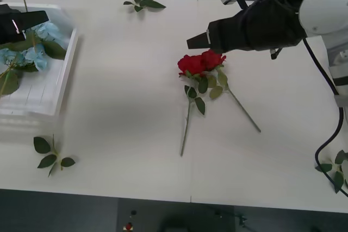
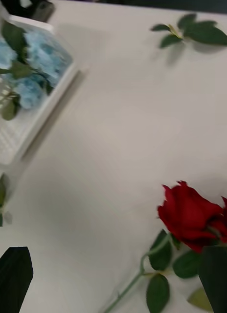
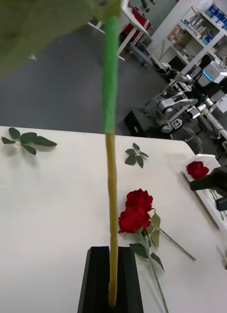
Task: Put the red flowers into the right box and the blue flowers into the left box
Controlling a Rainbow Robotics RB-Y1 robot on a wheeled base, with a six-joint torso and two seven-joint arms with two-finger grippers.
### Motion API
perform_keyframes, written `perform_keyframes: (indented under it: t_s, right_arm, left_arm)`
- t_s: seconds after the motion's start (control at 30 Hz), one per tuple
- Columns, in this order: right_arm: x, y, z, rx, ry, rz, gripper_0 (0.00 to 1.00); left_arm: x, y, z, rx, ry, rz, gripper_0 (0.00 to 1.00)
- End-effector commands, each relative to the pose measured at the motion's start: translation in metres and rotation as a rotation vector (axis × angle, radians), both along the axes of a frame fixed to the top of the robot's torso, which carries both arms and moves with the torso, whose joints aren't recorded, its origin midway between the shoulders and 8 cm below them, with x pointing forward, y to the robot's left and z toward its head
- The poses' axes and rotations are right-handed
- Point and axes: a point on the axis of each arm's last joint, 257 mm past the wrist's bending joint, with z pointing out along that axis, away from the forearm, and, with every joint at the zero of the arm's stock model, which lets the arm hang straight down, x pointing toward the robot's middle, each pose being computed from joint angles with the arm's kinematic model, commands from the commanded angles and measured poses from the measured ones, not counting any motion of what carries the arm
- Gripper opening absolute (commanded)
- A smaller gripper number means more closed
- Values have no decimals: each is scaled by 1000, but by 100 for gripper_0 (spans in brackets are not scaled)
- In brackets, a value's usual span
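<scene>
1. Judging by how things lay, you were well into the sort: pale blue flowers (image 1: 32,47) already rested in the left box (image 1: 51,99) at the left edge of the worktop (image 1: 125,107).
2. You had the left gripper (image 1: 38,17) over the far part of that box with its jaws clamped on a thin green stem (image 3: 110,98). The stem ran straight up between the black fingers (image 3: 96,279) in the left wrist view. I could not tell which bloom the stem carried, though its place over the left box suggested a blue one about to be set down.
3. Two red flowers (image 1: 200,62) lay on the worktop right of centre, blooms touching and stems splayed toward the near edge. These two were plainly not yet boxed.
4. You held the right gripper (image 1: 191,42) just beyond those blooms on their far-right side. In the right wrist view its two dark fingers (image 2: 13,274) stood apart with nothing between them, and one bloom sat close before them.
5. At the far right, the left wrist view showed one red bloom (image 3: 197,169) lying in a white box (image 3: 211,208), so the right box held at least one rose.
6. Loose leaf sprigs (image 1: 51,156) lay scattered near the edges; you could leave them alone.
</scene>
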Motion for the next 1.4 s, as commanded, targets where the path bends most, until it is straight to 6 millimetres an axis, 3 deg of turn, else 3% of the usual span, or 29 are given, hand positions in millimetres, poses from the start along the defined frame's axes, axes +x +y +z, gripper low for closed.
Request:
perform_keyframes:
  t_s: [0.03,0.13,0.23,0.4,0.6,0.7,0.8,0.97,1.07,1.1,1.13,1.2,1.33,1.4]
  right_arm:
    - [35,-31,-6,-102,68,-130,100]
    - [52,-50,-34,-199,139,-224,100]
    - [63,-63,-50,-275,164,-294,100]
    - [72,-87,-81,-423,173,-367,100]
    - [74,-113,-110,-594,153,-415,100]
    - [74,-118,-118,-625,157,-424,100]
    - [71,-120,-137,-630,192,-427,100]
    - [72,-116,-160,-603,218,-433,100]
    - [75,-112,-168,-579,219,-436,100]
    - [75,-111,-169,-572,221,-437,100]
    - [76,-108,-171,-553,224,-440,100]
    - [77,-101,-176,-512,234,-441,100]
    - [80,-92,-178,-482,228,-438,100]
    - [80,-89,-178,-476,224,-435,100]
  left_arm:
    - [0,2,27,-99,99,-28,0]
    - [-1,13,20,-84,170,-26,0]
    - [-4,28,13,-27,210,-3,0]
    - [-18,73,-1,144,297,73,0]
    - [-43,135,-4,378,368,177,0]
    - [-51,151,-5,434,395,204,0]
    - [-63,189,-6,547,427,298,0]
    - [-77,236,4,703,441,434,0]
    - [-78,250,12,754,424,483,2]
    - [-78,250,12,755,423,485,5]
    - [-77,250,12,755,420,484,32]
    - [-74,249,11,756,414,484,68]
    - [-68,245,7,752,400,477,81]
    - [-68,240,6,740,396,458,82]
